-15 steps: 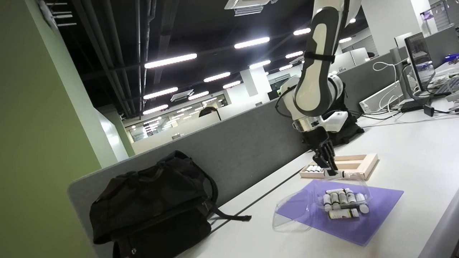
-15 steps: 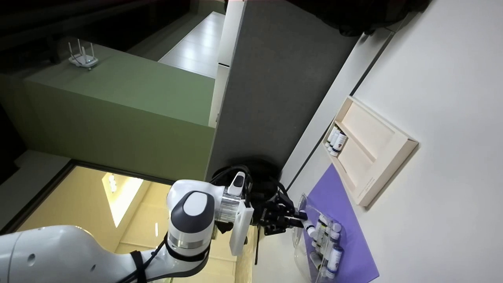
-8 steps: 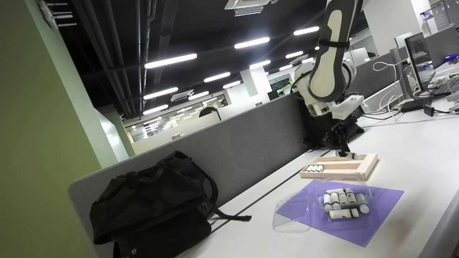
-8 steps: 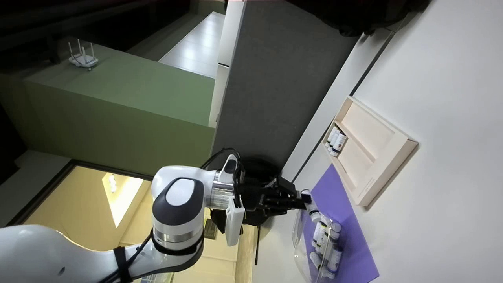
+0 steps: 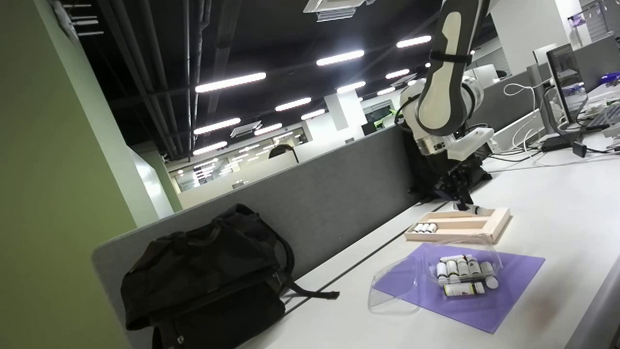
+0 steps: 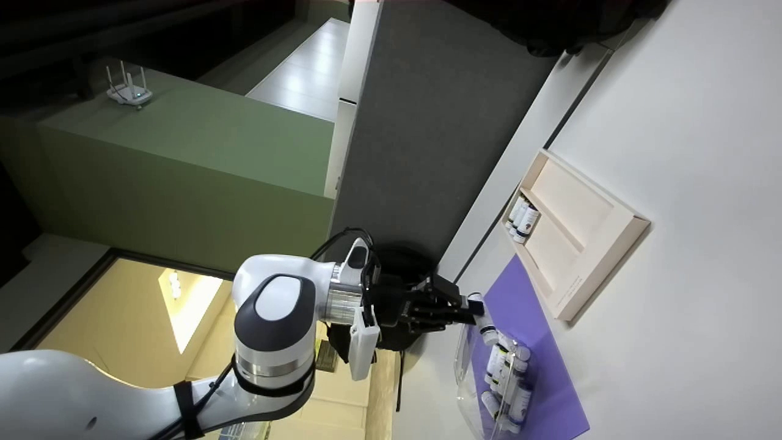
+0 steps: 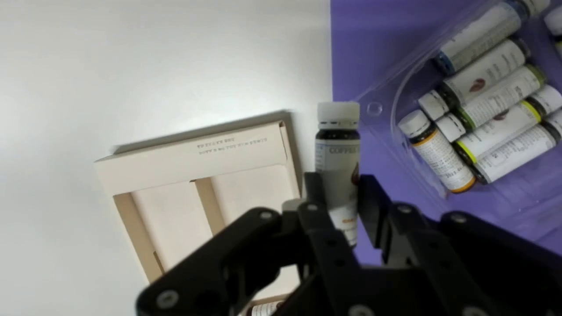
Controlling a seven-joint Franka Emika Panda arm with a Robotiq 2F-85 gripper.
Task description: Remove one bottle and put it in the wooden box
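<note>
My gripper (image 7: 336, 186) is shut on a white-capped bottle (image 7: 337, 160) with a pale label, held in the air. The gripper (image 5: 465, 202) and bottle (image 5: 476, 210) appear against the far edge of the wooden box in an exterior view. The gripper (image 6: 476, 313) and bottle (image 6: 487, 329) appear against the purple mat in an exterior view. The pale wooden box (image 5: 499, 224) has compartments; it also shows here (image 6: 602, 269). In the wrist view the box (image 7: 189, 161) lies left of the held bottle. Several bottles (image 6: 524, 221) lie together in one end compartment.
A purple mat (image 5: 513, 266) bears an open clear plastic container (image 5: 499, 259) with several bottles (image 5: 462, 266). Its clear lid (image 5: 395, 300) lies folded out beside it. A grey partition (image 5: 348, 194) runs behind the table. A black backpack (image 5: 208, 271) stands against it.
Over the last second my gripper has carried the held bottle from the mat side of the box toward its far edge in an exterior view. The last half second shows almost no motion.
</note>
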